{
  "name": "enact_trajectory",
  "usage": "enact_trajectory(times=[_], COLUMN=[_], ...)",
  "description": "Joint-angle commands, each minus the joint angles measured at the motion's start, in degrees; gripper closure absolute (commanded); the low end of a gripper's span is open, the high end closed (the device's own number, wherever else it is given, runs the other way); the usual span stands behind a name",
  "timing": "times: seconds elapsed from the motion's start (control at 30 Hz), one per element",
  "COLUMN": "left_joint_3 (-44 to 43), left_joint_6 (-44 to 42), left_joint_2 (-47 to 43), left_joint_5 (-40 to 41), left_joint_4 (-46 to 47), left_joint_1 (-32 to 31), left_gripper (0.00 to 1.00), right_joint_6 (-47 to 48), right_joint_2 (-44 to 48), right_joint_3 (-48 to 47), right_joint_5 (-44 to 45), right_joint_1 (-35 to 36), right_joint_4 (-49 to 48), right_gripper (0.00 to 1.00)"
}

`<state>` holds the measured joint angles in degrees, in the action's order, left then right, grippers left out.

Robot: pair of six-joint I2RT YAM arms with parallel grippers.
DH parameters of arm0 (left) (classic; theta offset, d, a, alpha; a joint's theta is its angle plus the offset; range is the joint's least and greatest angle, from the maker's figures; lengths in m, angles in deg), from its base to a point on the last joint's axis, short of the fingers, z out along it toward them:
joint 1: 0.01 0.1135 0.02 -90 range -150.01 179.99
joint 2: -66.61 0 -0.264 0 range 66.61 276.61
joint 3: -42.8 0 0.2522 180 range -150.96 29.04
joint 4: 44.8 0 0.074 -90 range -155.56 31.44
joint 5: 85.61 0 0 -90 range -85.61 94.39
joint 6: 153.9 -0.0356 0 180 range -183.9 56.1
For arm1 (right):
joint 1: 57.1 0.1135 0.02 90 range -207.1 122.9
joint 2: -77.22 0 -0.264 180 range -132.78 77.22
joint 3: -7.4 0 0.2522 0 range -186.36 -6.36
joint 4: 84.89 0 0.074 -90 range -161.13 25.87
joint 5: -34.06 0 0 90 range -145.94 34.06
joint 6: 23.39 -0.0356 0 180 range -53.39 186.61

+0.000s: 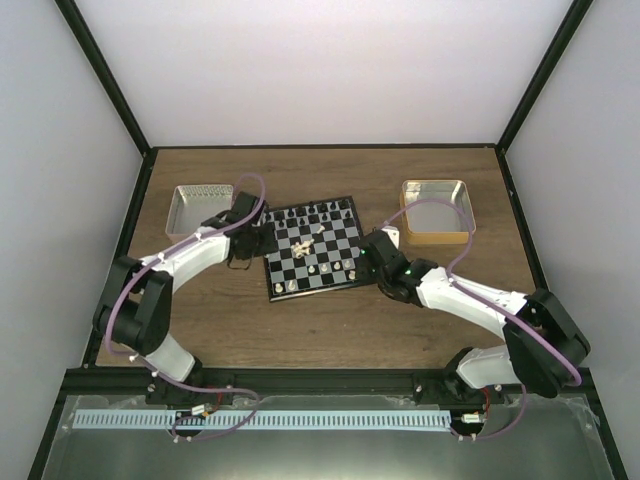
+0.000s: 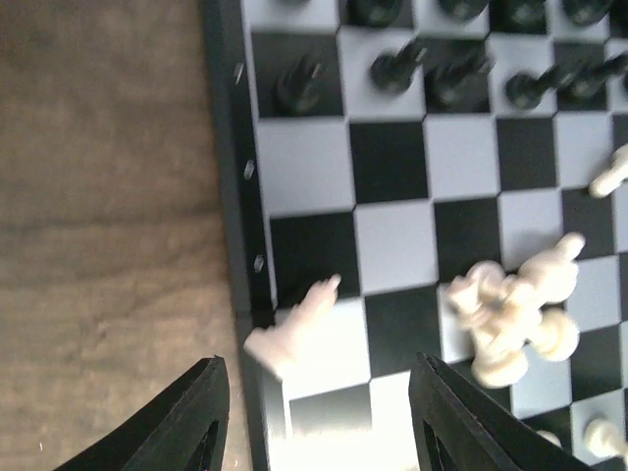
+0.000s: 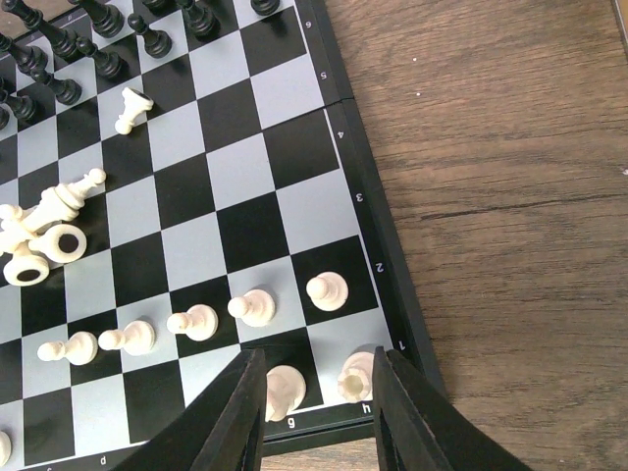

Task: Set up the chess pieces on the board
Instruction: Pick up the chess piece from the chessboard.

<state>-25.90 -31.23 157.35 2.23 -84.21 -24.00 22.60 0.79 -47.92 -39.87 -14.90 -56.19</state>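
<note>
The board (image 1: 313, 248) lies mid-table. In the left wrist view my left gripper (image 2: 319, 417) hangs open over the board's edge. A blurred cream piece (image 2: 294, 329) lies tilted just beyond its fingertips, touching neither. A heap of fallen cream pieces (image 2: 515, 319) lies to its right. My right gripper (image 3: 319, 412) stands open at the board's near corner. A cream rook (image 3: 355, 378) and a cream knight (image 3: 285, 390) stand upright between its fingers. Several cream pawns (image 3: 253, 307) line the row beyond. Black pieces (image 3: 69, 49) fill the far rows.
One square metal tray (image 1: 200, 208) sits at the back left and another (image 1: 436, 210) at the back right. A lone cream pawn (image 3: 130, 108) lies on its side near the black rows. Bare wooden tabletop (image 3: 491, 196) flanks the board.
</note>
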Motion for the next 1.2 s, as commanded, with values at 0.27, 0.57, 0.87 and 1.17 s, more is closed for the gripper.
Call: enact_trajectory(times=[0.27, 0.57, 0.87, 1.17], left_joint_3=[-6.6, -5.5, -4.6, -3.9], left_joint_6=[-7.6, -8.7, -8.9, -9.7], left_joint_2=[8.4, 8.6, 7.8, 6.5], left_joint_5=[4.5, 1.9, -0.9, -1.2], left_joint_4=[-3.8, -3.3, -3.4, -3.7], left_joint_1=[0.2, 0.2, 0.1, 0.0], left_gripper=[0.65, 0.69, 0.69, 0.72], right_joint_6=[0.4, 0.1, -0.1, -0.3], right_joint_2=[2.9, 3.4, 2.8, 2.5], right_joint_3=[0.2, 0.7, 0.4, 0.1], right_joint_5=[2.3, 2.4, 2.0, 1.7], right_joint_1=[-0.2, -0.2, -0.2, -0.2], right_joint_4=[-0.3, -0.3, -0.4, -0.6], right_gripper=[0.69, 0.69, 0.69, 0.69])
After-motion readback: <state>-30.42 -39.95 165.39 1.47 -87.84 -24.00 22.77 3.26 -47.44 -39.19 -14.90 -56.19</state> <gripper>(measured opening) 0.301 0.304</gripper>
